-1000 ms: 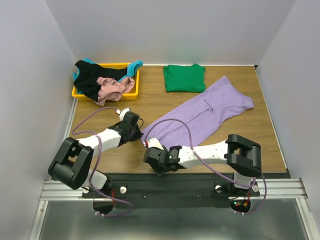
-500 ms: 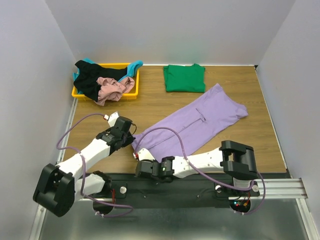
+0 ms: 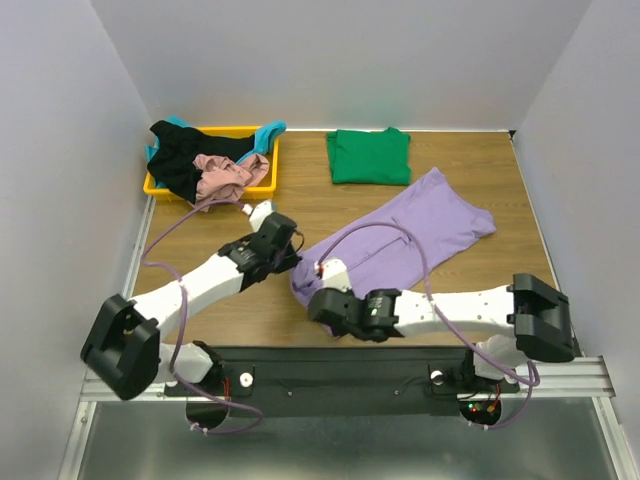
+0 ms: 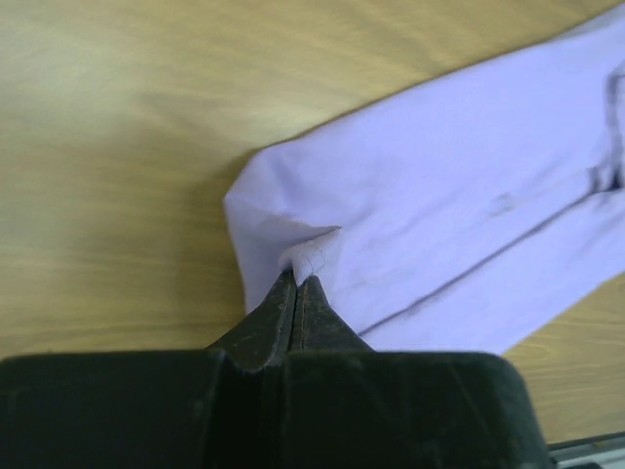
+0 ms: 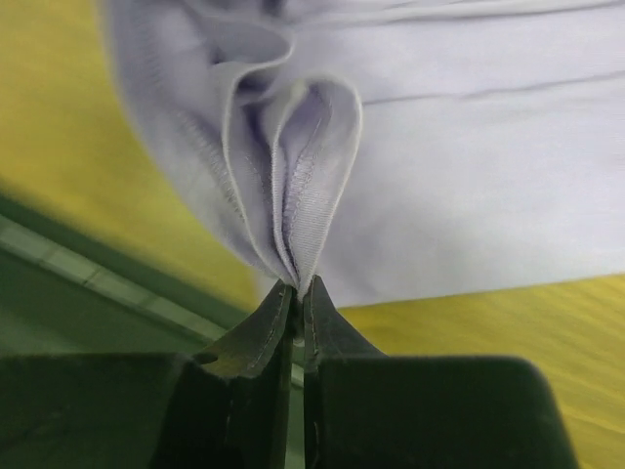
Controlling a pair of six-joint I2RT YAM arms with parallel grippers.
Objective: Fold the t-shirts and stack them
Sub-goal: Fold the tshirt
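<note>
The lavender purple t-shirt point(image 3: 420, 235) lies diagonally across the wooden table, from near centre to far right. My left gripper point(image 3: 293, 258) is shut on a pinch of cloth at its near-left corner point(image 4: 298, 278). My right gripper point(image 3: 318, 300) is shut on bunched hem folds at its near end point(image 5: 298, 283) and holds them off the table. The green t-shirt point(image 3: 369, 157) lies folded at the back centre. The black point(image 3: 180, 165), dusty pink point(image 3: 225, 175) and teal point(image 3: 268, 133) t-shirts are heaped in the tray.
The yellow plastic tray point(image 3: 255, 190) stands at the back left. White walls close in the table on the left, back and right. The table's near edge and a metal rail run just to the near side of my right gripper.
Both grippers first pulled the purple shirt's near end toward the near left, then carried it back right and away from the near edge. The left has stayed shut on the cloth, and the right has closed on it.
</note>
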